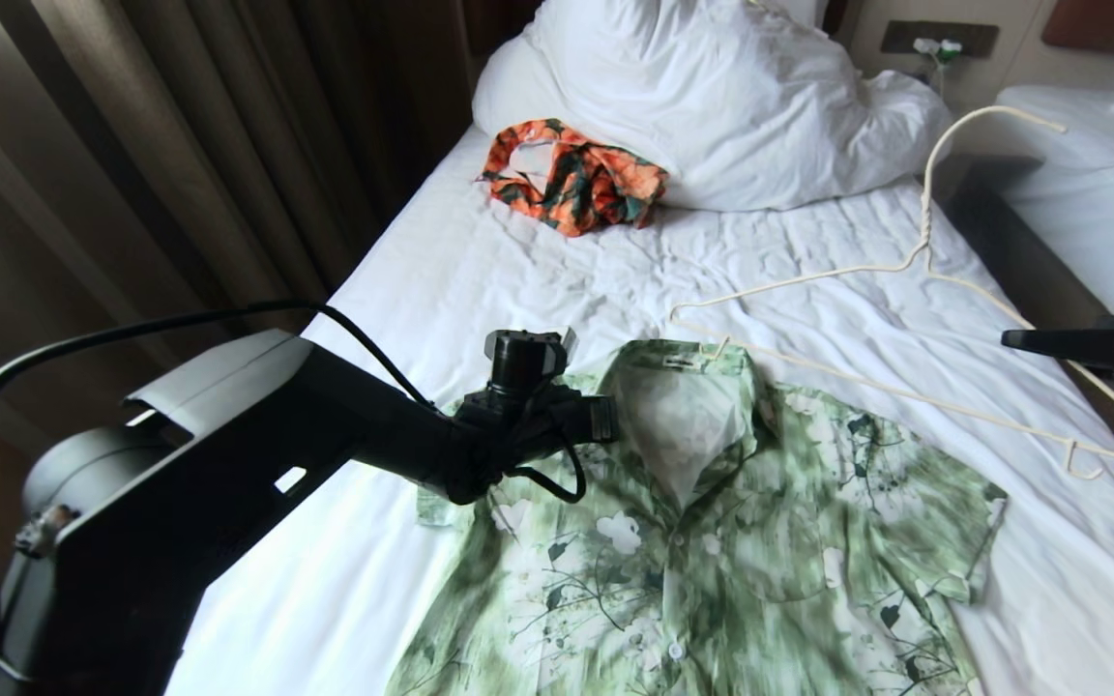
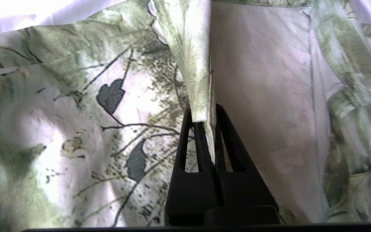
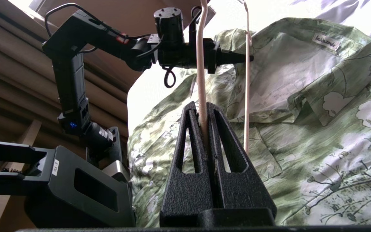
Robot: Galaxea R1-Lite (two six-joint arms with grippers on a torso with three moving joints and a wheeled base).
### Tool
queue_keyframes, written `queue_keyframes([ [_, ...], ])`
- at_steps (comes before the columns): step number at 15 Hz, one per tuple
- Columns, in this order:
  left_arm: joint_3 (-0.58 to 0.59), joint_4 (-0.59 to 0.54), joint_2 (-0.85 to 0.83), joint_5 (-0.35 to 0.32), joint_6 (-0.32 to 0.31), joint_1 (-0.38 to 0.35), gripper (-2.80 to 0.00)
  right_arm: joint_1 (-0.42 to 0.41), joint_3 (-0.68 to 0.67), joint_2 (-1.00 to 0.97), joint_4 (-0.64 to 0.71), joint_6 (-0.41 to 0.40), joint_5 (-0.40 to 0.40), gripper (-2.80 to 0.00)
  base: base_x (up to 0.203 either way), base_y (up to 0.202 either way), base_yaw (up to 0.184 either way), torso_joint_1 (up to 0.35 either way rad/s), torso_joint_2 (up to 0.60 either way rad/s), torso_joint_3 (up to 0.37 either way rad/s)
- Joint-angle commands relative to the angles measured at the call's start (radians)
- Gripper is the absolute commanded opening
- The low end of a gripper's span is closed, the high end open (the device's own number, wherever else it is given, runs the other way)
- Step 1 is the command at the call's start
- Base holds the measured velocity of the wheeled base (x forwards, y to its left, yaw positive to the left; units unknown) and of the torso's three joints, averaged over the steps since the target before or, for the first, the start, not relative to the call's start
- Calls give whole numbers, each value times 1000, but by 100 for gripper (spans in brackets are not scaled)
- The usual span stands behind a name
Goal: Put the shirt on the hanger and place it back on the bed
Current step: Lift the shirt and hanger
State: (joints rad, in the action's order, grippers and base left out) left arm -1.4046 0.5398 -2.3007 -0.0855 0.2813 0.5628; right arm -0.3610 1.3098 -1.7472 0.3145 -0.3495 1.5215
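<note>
The green floral shirt (image 1: 712, 541) lies face up and spread across the lower middle of the head view, on the wrinkled white sheet of the bed (image 1: 480, 280), collar toward the pillows. The left gripper (image 2: 209, 129) comes in from the lower left, and its fingers are pressed together on the edge of the shirt's open front placket, just below the collar. At the right edge of the frame the right gripper (image 3: 204, 119) pinches one wire of the cream hanger (image 1: 915, 280). The hanger seems to hang slightly above the sheet to the right of the collar, though that is hard to judge. A crumpled orange floral garment (image 1: 571, 176) sits at the upper centre against the white duvet (image 1: 731, 106).
</note>
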Motion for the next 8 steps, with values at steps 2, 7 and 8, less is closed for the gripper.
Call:
queue_keyframes([
  [2, 43, -25, 103, 0, 12, 13, -280, 7, -5, 0, 6, 0, 9, -280, 0, 0, 0, 0, 0, 0],
  [7, 168, -122, 328, 2, 24, 28, -280, 70, -46, 16, 8, 2, 9, -280, 0, 0, 0, 0, 0, 0],
  [8, 183, -147, 367, 6, 24, 29, -280, 99, -58, 24, 6, 2, 9, -280, 0, 0, 0, 0, 0, 0],
])
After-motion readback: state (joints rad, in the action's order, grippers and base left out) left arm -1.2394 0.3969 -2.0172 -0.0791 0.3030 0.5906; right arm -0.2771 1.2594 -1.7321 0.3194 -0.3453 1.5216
